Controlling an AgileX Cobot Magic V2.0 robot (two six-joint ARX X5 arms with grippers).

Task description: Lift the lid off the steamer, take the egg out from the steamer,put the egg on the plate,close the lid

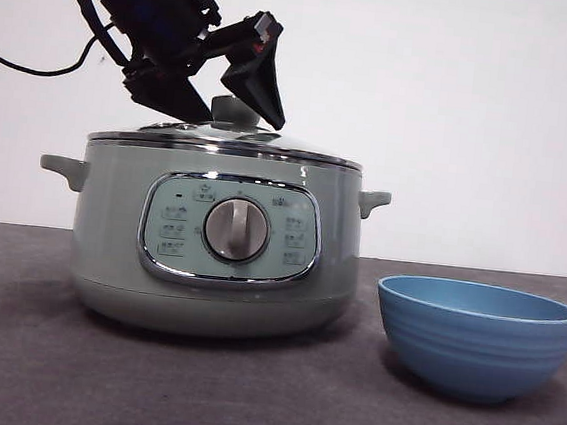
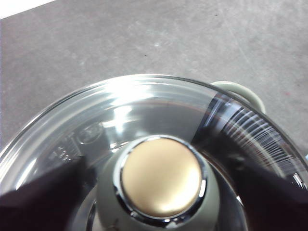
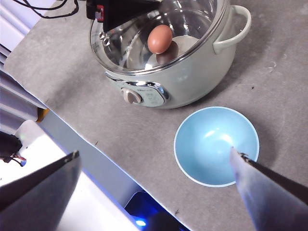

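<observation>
Front camera looks level at the steamer (image 1: 214, 251); right wrist overlooks it high; left wrist hovers close.

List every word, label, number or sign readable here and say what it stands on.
None can be read.
Button panel of the pale sage-green round steamer: small icons and labels, too small and blurred.
Clear domed glass lid: an embossed oval mark and characters, blurred and distorted.
Matte blue ridged bowl: no marking visible.

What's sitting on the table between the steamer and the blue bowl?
Nothing. In the right wrist view, only bare grey table separates the steamer from the blue bowl; the front view shows the same gap.
</observation>
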